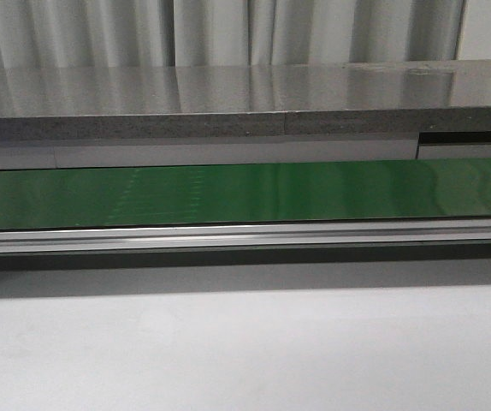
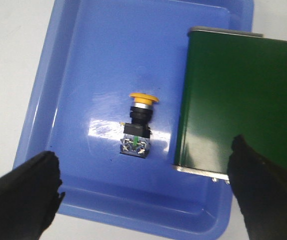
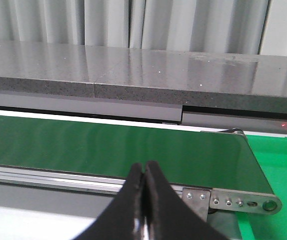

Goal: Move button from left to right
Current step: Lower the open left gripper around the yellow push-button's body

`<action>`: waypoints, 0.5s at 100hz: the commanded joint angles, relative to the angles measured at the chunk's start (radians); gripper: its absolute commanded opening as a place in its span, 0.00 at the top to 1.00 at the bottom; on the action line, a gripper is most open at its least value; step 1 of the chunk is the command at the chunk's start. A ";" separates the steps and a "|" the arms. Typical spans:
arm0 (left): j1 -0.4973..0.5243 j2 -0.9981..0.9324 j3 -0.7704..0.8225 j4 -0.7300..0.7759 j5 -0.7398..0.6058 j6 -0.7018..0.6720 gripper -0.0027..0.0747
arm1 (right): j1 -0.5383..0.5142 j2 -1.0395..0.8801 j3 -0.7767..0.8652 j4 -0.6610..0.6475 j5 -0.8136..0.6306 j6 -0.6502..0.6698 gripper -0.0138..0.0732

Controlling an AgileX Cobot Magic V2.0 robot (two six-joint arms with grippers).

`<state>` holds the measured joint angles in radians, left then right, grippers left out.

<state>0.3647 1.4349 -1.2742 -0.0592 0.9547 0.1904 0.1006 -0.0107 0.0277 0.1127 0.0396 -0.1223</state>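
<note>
The button (image 2: 137,125) lies on its side in a blue tray (image 2: 73,75) in the left wrist view, its yellow-orange cap pointing away from the fingers and its black body with small coloured marks toward them. My left gripper (image 2: 146,180) is open wide above the tray, one black finger (image 2: 26,192) on each side, the button between and beyond them, untouched. My right gripper (image 3: 144,172) is shut and empty, its tips together in front of the green conveyor belt (image 3: 108,150). No gripper shows in the front view.
The end of the green conveyor belt (image 2: 238,100) overhangs one side of the blue tray. In the front view the belt (image 1: 245,193) runs across, with a metal rail (image 1: 245,235) before it, a grey stone ledge (image 1: 228,103) behind and a white tabletop (image 1: 245,351) in front.
</note>
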 commanded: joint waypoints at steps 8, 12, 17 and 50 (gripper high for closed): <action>0.045 0.110 -0.101 -0.034 -0.028 0.024 0.12 | -0.001 -0.014 -0.018 -0.008 -0.083 0.002 0.97; 0.047 0.139 -0.109 -0.037 -0.028 0.025 0.12 | -0.001 -0.014 -0.018 -0.008 -0.083 0.002 0.97; 0.047 0.169 -0.115 -0.037 -0.030 0.026 0.12 | -0.001 -0.014 -0.018 -0.008 -0.083 0.002 0.97; 0.047 0.318 -0.115 -0.038 -0.045 0.028 0.12 | -0.001 -0.014 -0.018 -0.008 -0.083 0.002 0.97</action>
<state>0.4110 1.7738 -1.3571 -0.0809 0.9444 0.2187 0.1006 -0.0107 0.0277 0.1127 0.0396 -0.1223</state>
